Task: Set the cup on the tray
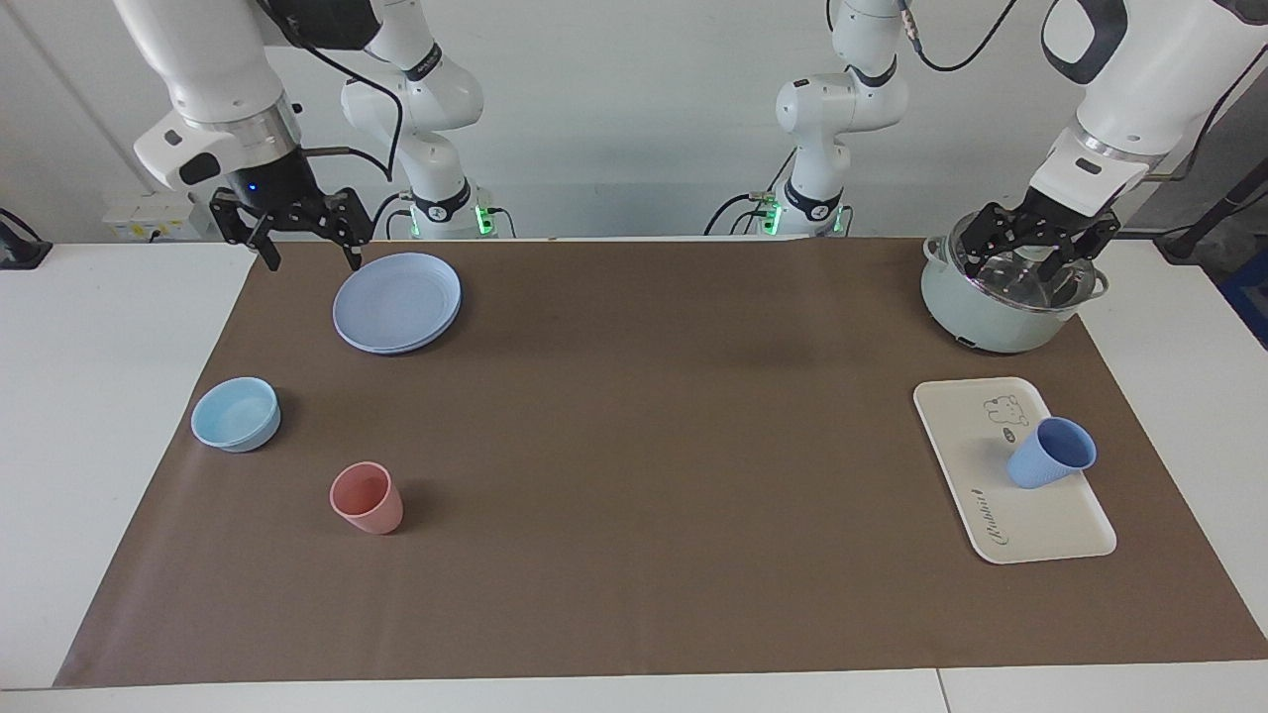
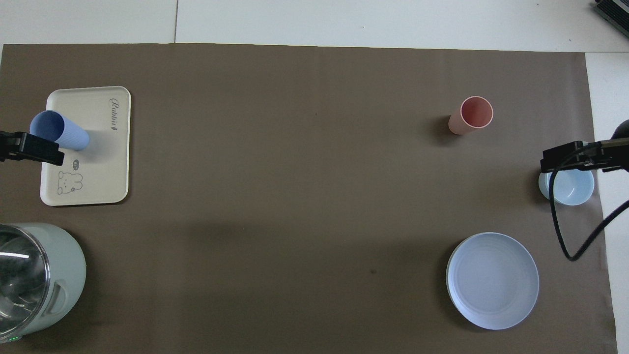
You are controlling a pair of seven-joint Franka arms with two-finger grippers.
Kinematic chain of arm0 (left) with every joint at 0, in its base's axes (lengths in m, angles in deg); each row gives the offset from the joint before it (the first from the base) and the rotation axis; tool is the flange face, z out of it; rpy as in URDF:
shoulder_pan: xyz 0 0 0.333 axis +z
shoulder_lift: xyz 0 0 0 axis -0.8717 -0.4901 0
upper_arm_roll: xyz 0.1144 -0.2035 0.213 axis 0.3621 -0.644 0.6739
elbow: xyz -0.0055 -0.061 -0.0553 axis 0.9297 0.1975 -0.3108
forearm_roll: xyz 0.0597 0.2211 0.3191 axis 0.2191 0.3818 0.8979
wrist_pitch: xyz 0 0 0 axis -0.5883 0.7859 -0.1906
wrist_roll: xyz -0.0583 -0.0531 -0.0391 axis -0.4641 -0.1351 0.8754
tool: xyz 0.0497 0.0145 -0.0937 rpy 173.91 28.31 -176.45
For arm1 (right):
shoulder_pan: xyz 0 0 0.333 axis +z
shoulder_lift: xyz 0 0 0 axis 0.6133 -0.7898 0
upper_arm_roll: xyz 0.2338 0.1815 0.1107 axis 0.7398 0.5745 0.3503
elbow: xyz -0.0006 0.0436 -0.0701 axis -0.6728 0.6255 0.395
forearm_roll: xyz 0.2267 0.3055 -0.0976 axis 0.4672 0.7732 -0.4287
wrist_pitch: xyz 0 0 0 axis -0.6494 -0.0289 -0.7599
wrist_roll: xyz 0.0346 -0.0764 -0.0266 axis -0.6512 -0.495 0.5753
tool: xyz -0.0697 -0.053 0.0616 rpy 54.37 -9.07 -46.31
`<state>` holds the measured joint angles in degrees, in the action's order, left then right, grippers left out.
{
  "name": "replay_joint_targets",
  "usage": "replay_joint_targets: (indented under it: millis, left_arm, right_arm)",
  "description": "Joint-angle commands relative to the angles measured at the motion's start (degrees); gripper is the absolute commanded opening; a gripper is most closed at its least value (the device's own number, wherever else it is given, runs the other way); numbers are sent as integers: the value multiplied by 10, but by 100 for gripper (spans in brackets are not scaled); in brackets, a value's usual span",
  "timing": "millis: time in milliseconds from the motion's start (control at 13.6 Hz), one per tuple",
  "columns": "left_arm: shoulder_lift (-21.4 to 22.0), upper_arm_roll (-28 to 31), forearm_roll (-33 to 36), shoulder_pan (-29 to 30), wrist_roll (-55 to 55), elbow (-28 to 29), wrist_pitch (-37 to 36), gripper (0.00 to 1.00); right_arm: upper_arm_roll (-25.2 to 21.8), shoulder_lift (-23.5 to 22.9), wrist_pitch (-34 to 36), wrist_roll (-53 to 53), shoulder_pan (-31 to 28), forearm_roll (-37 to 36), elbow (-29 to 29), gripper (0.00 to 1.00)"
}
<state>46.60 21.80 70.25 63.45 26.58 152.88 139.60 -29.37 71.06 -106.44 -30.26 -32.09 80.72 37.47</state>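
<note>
The periwinkle-blue cup [image 1: 1052, 453] stands on the cream tray [image 1: 976, 500], near the tray's middle; nothing touches it. Both also show in the overhead view, the cup [image 2: 60, 130] and the tray [image 2: 100, 162]. My left gripper [image 1: 1035, 253] is open and empty, raised high over the tray, well apart from the cup. My right gripper [image 1: 294, 238] is open and empty, high over the right arm's end of the mat, by the blue plate [image 1: 397, 301].
A pink cup [image 1: 368, 498] and a light-blue bowl [image 1: 236, 413] stand at the right arm's end of the brown mat [image 1: 644, 446]. The pot carries a glass lid. The right arm's cable [image 2: 560, 221] hangs over the mat beside the bowl.
</note>
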Motion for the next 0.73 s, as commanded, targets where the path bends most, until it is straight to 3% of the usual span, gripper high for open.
replay_joint_targets:
  millis: [0, 147, 660]
  left_arm:
    - [19, -1, -11, 5, 6, 22, 9, 100]
    - [19, -1, -10, 4, 6, 18, 9, 100]
    - [26, -3, -10, -1, 43, 3, 1, 100]
  right_arm:
    - [0, -30, -3, 17, -20, 5, -19, 100]
    - [1, -13, -25, 12, -16, 10, 15, 100]
    - [2, -10, -9, 11, -21, 11, 13, 100]
